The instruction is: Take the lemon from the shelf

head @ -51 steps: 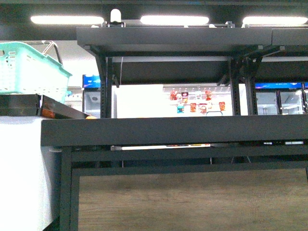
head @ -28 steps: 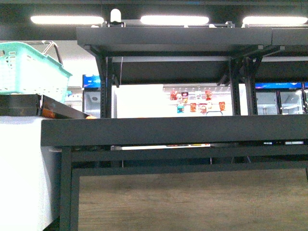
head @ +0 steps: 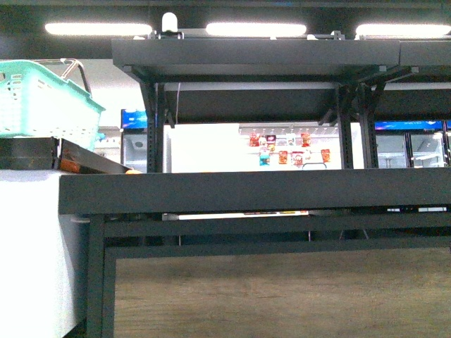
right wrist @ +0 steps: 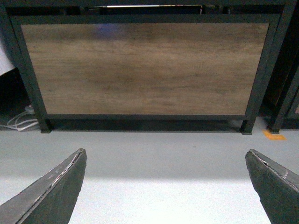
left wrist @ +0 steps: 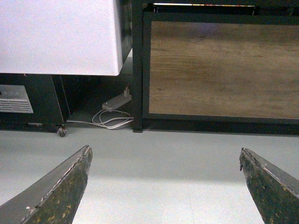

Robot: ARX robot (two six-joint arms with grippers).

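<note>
— Front view, any containers?
— A teal basket (head: 42, 98) stands at the upper left, its inside hidden. The black shelf (head: 254, 190) fills the rest. The lemon cannot be made out.
— Left wrist view?
— The left gripper (left wrist: 164, 150) hangs released over the grey floor (left wrist: 163, 186), facing the shelf's wood panel (left wrist: 219, 65).
— Right wrist view?
— The right gripper (right wrist: 166, 152) has its jaws spread wide, grasping nothing.
</note>
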